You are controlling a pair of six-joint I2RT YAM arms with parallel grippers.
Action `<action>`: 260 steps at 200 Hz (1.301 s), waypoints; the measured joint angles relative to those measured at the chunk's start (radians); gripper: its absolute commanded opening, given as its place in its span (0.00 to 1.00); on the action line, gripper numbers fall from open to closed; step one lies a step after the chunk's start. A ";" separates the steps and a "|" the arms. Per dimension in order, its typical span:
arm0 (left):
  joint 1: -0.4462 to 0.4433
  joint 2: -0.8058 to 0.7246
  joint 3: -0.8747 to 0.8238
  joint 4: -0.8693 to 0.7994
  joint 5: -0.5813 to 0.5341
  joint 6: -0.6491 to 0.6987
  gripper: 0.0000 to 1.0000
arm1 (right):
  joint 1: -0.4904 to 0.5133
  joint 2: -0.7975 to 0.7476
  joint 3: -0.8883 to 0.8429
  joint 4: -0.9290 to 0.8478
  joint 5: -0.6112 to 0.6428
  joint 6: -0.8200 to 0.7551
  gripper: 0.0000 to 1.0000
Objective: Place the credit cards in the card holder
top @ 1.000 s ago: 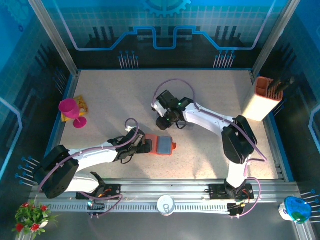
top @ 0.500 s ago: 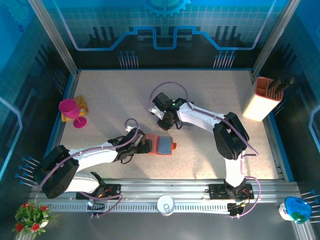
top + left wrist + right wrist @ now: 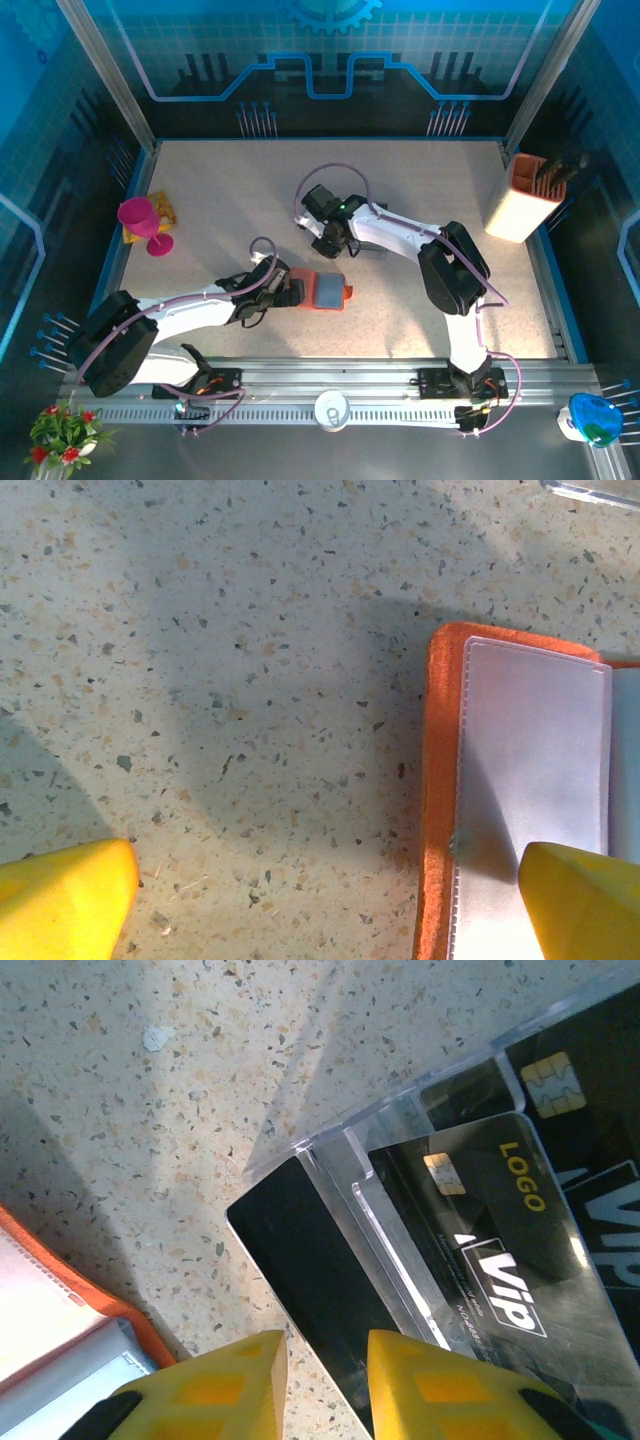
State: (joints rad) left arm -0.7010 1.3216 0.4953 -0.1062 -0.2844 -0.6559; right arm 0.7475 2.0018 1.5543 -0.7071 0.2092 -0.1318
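Card holder (image 3: 440,780) lies open on counter (image 3: 200,630), clear sleeve up. Left jaws spread wide, one yellow fingertip (image 3: 585,905) over the sleeve. Right jaws stand at a small gap over black card (image 3: 300,1270) sticking out of clear tray (image 3: 400,1110); grip on it cannot be told

On the speckled table (image 3: 230,190) lie an open orange card holder (image 3: 325,290), a clear tray (image 3: 420,1130) of black cards (image 3: 480,1250) beside it, a pink cup (image 3: 140,222) and a tall box (image 3: 520,205).
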 measured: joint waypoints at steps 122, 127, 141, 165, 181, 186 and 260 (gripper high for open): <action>0.000 0.000 0.000 0.000 0.000 0.000 0.99 | 0.000 0.018 0.018 -0.008 -0.002 -0.058 0.12; 0.000 0.000 0.000 0.000 0.000 0.000 0.99 | 0.000 0.018 0.018 -0.008 -0.002 -0.061 0.12; 0.000 0.000 0.000 0.000 0.000 0.000 0.99 | 0.000 0.018 0.018 -0.008 -0.002 -0.069 0.10; 0.000 0.000 0.000 0.000 0.000 0.000 0.99 | 0.001 0.018 0.018 -0.005 -0.002 -0.090 0.07; 0.000 -0.001 0.000 0.000 0.000 0.000 0.99 | 0.002 0.018 0.018 0.003 0.002 -0.106 0.07; 0.000 -0.001 0.000 -0.001 0.000 0.000 0.99 | 0.002 0.018 0.016 0.008 0.004 -0.111 0.07; 0.000 -0.006 0.000 -0.002 0.000 0.000 0.99 | 0.014 0.018 -0.012 0.043 0.049 -0.162 0.18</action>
State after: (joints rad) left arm -0.7010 1.3155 0.4953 -0.1078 -0.2844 -0.6559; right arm 0.7612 2.0201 1.5425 -0.6643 0.2584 -0.2935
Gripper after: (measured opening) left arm 0.992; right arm 0.187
